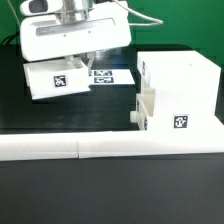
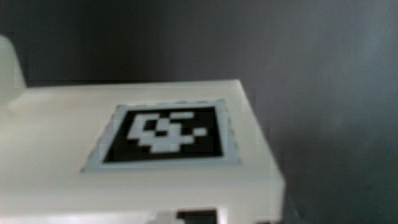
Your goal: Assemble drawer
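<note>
The large white casing (image 1: 182, 92) stands at the exterior view's right, with a tag on its front. A small tray (image 1: 143, 108) juts out of its left side. A second white tray (image 1: 55, 80) with a tag hangs at the exterior view's left, slightly tilted. My gripper (image 1: 84, 60) hangs right over that tray's far edge, and its fingertips are hidden behind the tray. In the wrist view the tray's tagged face (image 2: 169, 135) fills the lower left of the frame, blurred and very close. The fingers grip it.
The marker board (image 1: 108, 75) lies flat between the tray and the casing. Long low white L-shaped bars (image 1: 100, 148) run across the front of the table. The tabletop is black.
</note>
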{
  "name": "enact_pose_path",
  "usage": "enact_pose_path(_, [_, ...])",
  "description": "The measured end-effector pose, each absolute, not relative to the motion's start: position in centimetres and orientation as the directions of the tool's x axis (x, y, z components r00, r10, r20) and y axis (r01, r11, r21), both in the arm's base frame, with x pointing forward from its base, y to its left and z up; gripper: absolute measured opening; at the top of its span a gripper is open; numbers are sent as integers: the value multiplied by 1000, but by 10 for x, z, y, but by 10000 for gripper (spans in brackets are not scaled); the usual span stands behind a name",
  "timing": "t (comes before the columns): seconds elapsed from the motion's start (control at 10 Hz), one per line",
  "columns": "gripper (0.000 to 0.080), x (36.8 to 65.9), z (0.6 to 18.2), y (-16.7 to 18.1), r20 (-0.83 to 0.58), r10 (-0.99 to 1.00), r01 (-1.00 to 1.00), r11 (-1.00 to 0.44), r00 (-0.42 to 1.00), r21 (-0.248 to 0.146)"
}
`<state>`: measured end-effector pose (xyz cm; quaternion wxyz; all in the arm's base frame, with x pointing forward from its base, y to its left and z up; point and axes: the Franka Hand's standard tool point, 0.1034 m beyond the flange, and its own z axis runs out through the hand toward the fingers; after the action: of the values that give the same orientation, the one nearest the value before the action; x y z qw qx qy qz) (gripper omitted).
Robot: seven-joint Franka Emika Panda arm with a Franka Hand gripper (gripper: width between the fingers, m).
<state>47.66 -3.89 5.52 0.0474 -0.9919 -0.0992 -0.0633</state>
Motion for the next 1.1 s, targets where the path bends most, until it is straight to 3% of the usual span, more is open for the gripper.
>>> enact_pose_path(0.2, [41, 494, 58, -20, 151, 226, 240, -967, 962, -83])
enact_pose_path(0.5, [41, 492, 57, -21, 149, 246, 260, -962, 958, -81])
enact_pose_path(0.9, [41, 496, 53, -28, 158, 561, 572, -819, 813, -32])
enact_pose_path(1.1, [41, 511, 56, -24, 148, 727, 735, -678, 670, 3])
